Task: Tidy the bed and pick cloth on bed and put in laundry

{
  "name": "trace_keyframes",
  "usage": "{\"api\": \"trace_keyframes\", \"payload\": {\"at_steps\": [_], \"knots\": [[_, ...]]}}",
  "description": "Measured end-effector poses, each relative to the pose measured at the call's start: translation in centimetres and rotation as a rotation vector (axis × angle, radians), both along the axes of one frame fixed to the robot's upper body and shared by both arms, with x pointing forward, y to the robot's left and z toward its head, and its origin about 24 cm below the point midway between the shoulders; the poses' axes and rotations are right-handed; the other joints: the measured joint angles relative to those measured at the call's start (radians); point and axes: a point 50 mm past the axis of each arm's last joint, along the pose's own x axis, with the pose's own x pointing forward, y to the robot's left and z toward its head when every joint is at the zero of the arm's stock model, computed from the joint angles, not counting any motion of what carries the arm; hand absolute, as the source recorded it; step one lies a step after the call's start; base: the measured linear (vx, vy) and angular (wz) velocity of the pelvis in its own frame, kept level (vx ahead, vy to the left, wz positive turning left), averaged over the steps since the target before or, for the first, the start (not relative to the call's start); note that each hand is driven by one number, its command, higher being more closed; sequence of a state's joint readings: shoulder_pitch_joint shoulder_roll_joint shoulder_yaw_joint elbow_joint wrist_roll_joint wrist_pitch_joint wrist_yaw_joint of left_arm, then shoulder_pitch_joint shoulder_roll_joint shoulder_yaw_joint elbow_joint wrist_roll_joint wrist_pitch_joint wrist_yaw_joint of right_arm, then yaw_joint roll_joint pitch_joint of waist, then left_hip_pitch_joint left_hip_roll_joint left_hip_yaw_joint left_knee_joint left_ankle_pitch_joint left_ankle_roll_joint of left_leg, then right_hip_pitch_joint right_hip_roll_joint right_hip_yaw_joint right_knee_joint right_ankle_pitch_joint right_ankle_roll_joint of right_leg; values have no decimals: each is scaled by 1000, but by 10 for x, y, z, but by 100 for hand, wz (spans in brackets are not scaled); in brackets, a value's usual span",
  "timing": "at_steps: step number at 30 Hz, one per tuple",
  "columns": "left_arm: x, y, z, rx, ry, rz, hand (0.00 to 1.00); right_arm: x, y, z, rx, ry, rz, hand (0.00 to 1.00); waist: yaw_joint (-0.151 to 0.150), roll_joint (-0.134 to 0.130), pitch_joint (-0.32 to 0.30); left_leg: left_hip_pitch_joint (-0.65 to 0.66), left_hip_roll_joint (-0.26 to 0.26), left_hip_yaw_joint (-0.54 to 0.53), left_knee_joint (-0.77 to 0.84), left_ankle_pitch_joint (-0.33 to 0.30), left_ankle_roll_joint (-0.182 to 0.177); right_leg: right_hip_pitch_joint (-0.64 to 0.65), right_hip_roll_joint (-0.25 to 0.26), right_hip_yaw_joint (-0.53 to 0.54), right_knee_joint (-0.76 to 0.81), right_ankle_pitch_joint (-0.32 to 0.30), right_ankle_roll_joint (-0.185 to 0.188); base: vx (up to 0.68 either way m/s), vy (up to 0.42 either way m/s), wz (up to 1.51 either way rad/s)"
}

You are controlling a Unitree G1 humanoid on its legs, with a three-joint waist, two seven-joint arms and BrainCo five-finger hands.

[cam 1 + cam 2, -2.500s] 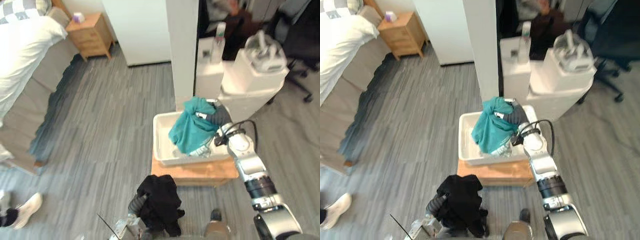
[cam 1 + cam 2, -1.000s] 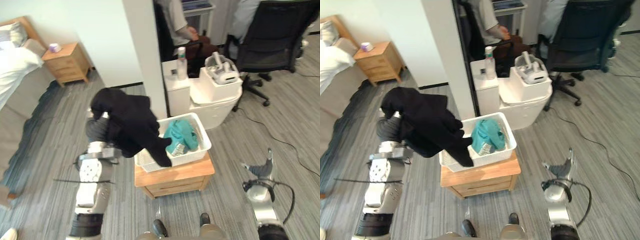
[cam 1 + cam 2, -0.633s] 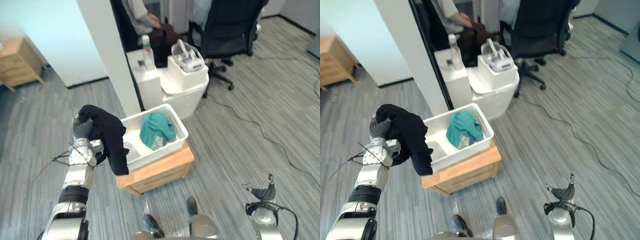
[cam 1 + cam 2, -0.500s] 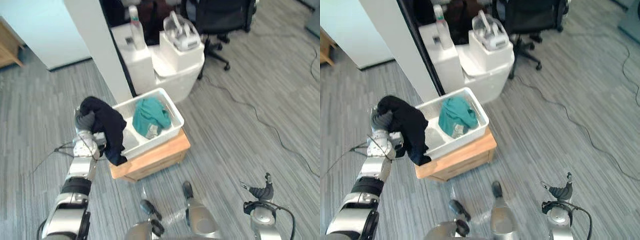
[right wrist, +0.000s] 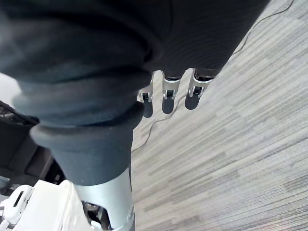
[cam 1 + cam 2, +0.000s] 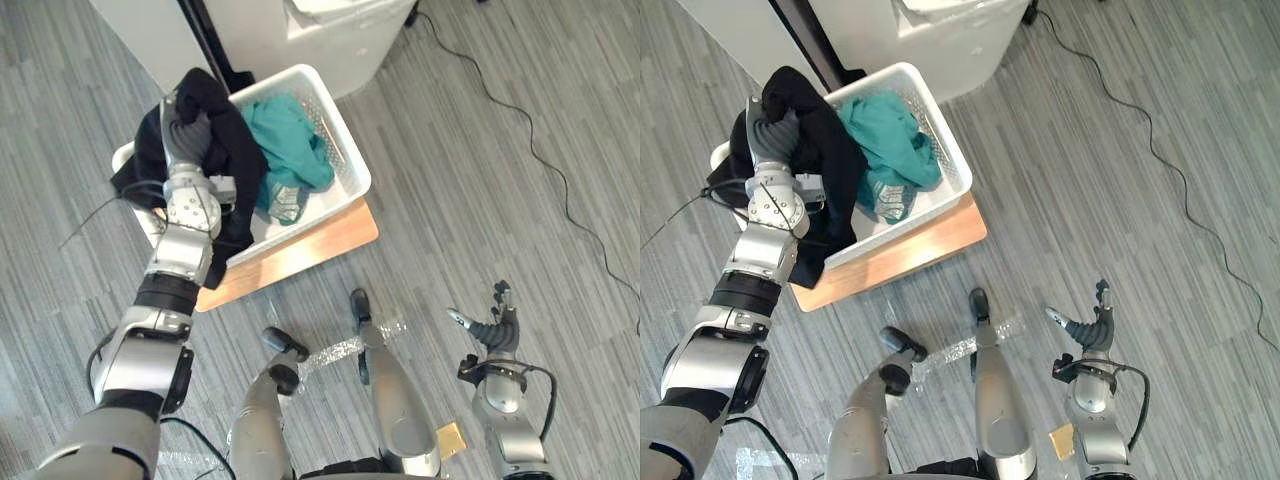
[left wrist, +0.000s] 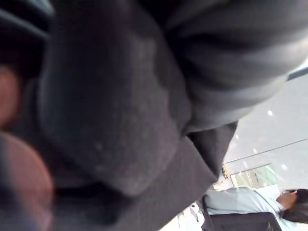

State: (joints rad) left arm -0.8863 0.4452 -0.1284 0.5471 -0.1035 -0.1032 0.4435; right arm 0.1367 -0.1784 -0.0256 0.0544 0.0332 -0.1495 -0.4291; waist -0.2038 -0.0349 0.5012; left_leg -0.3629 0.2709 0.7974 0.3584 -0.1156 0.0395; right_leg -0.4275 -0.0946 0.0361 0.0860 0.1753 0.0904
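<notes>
Black, soft cloth, a bunched dark garment (image 6: 238,170), hangs over the robot's left hand (image 6: 184,127). The hand is raised above the left end of the white perforated plastic laundry basket (image 6: 352,165). The garment drapes over the hand and trails down across the basket's near rim, part of it outside the wall. The hand is buried in the fabric, so I cannot tell whether it grips the garment or merely carries it. Holding it high over the opening looks meant to let the loose ends fall inside rather than snag on the rim.

A crumpled teal cloth (image 6: 285,135) already lies in the right half of the basket, which leaves the left half free. The basket sits on a low wooden side table (image 6: 325,238), which brings it up within reach.

The right hand (image 6: 495,328) hangs low beside the robot over the grey plank floor (image 6: 480,150), its fingers (image 5: 166,91) relaxed and straight, holding nothing and well clear of the drop.
</notes>
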Motion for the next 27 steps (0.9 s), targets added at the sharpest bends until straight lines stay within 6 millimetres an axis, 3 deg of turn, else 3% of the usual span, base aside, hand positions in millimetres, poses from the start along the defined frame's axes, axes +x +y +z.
{"api": "trace_keyframes", "payload": {"at_steps": [5, 7, 9, 12, 14, 17, 20, 22, 25, 27], "knots": [[4, -8, -13, -74, 88, -56, 0, 3, 9, 0, 26, -2, 46, 0, 11, 12, 9, -26, 26, -5, 50, -33, 0, -17, 8, 2, 13, -1, 0, -15, -7, -5], [4, -13, -32, -122, 154, -125, 0, 4, 12, 0, 33, -8, 56, 0, 29, 19, 13, -26, 38, -4, 69, -40, 1, -14, 13, 4, 17, -7, 0, -18, -40, -5], [2, -14, -47, -148, 201, -159, 0, 6, 15, 1, 36, -11, 65, 0, 30, 19, 13, -25, 44, -6, 78, -40, 1, -13, 14, 1, 24, -15, -2, -21, -58, 2], [-6, -19, -89, -217, 316, -235, 0, 6, 16, 0, 36, -8, 73, 0, 35, 19, 13, 8, 45, -10, 80, -40, 1, 19, 14, -4, 35, -32, -9, -18, -59, 7], [-12, -22, -107, -258, 351, -268, 0, 6, 16, -1, 36, -6, 85, 0, 41, 21, 12, 39, 41, -9, 73, -40, 0, 50, 13, -5, 31, -36, -13, -10, -22, 5], [-29, -16, -135, -328, 376, -286, 0, 5, 19, -4, 32, -6, 122, 0, 56, 23, 11, 102, 6, -15, 15, -29, -16, 111, 0, -9, 6, -38, -15, 2, -18, 18], [-55, 1, -164, -437, 397, -276, 0, 0, 14, -25, 12, 96, 143, 0, 57, 55, -15, 145, -35, -50, -46, -11, -41, 175, -16, -40, -32, -41, -18, 43, -32, 33], [-76, 16, -184, -504, 426, -237, 0, -11, 5, -48, 18, 204, 122, 0, 70, 93, -75, 168, -54, -81, -77, 3, -50, 211, -21, -63, -49, -55, -10, 83, -41, 27], [-105, 33, -192, -521, 393, -185, 0, -26, -5, -65, 26, 290, 88, 0, 84, 116, -136, 233, -83, -113, -126, 19, -42, 282, -28, -90, -56, -77, 2, 120, -11, 25], [-121, 44, -201, -526, 402, -136, 0, -34, -8, -74, 20, 338, 73, 0, 93, 113, -181, 267, -99, -123, -153, 27, -39, 314, -29, -101, -58, -90, 1, 138, 11, 24]]}}
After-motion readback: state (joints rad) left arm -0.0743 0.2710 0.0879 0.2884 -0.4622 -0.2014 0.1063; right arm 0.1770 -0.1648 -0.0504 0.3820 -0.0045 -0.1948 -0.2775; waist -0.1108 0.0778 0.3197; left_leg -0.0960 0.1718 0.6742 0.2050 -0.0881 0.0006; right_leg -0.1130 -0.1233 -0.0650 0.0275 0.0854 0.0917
